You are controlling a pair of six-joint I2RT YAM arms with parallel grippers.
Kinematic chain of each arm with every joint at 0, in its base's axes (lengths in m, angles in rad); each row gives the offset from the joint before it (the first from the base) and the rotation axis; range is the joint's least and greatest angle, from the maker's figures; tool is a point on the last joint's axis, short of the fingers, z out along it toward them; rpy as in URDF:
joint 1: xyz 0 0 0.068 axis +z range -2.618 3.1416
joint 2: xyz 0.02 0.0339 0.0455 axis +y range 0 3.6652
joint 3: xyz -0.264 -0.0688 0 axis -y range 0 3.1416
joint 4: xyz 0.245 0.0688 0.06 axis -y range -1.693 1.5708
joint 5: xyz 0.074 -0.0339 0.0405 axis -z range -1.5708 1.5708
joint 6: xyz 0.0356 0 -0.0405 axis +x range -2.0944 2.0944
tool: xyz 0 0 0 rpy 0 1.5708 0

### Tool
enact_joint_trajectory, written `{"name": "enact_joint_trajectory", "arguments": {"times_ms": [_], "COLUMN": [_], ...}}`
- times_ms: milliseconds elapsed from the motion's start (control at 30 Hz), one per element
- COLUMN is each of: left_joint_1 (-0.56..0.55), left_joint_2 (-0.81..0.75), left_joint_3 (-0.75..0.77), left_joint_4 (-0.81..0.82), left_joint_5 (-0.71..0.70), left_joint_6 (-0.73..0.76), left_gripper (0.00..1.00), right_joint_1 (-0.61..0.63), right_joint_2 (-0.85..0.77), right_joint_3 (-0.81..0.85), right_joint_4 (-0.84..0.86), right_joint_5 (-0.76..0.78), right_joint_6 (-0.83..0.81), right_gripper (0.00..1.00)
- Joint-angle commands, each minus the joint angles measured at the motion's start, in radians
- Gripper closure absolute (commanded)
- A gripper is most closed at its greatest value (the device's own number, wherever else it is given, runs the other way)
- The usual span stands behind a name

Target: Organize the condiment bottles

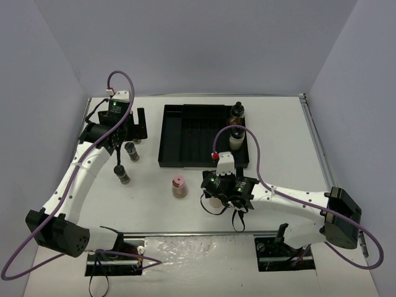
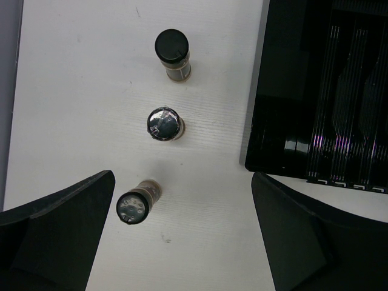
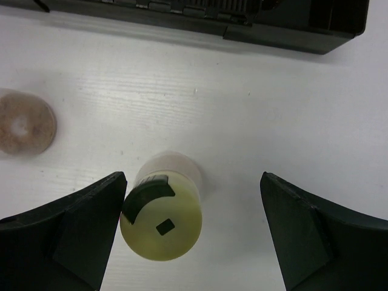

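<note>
Jaws wide, my right end effector (image 3: 193, 182) straddles the yellow-capped bottle (image 3: 160, 224) standing on the worktop (image 3: 254, 115) just outside the tray (image 3: 291, 33), so I can pinch it and lift it in.

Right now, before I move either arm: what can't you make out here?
- Yellow-capped bottle: nearly all hidden under the right gripper in the top view.
- Pink-capped bottle: clipped by the left edge of the right wrist view.
- Tray: cut off by the top and right edges of the left wrist view.
- Two bottles standing in it: too small in the top view to tell contents.
</note>
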Motion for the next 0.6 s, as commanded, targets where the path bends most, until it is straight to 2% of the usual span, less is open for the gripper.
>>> {"name": "enact_joint_trajectory", "arguments": {"times_ms": [0, 100, 567], "left_joint_1": [-0.006, -0.006, -0.010], "left_joint_2": [-0.014, -0.014, -0.025], "left_joint_3": [0.025, 0.022, 0.019], "left_joint_4": [0.039, 0.044, 0.041], "left_joint_5": [-0.003, 0.003, 0.001], "left_joint_6": [-0.009, -0.012, -0.001], "left_gripper": [0.06, 0.07, 0.06], "right_joint_1": [0.053, 0.076, 0.106], "right_joint_2": [0.005, 0.037, 0.190], "right_joint_3": [-0.016, -0.017, 0.009], "right_joint_4": [-0.007, -0.005, 0.060], "right_joint_5": [0.049, 0.068, 0.153], "right_joint_6": [0.094, 0.109, 0.117], "right_gripper": [0.12, 0.20, 0.36]}}
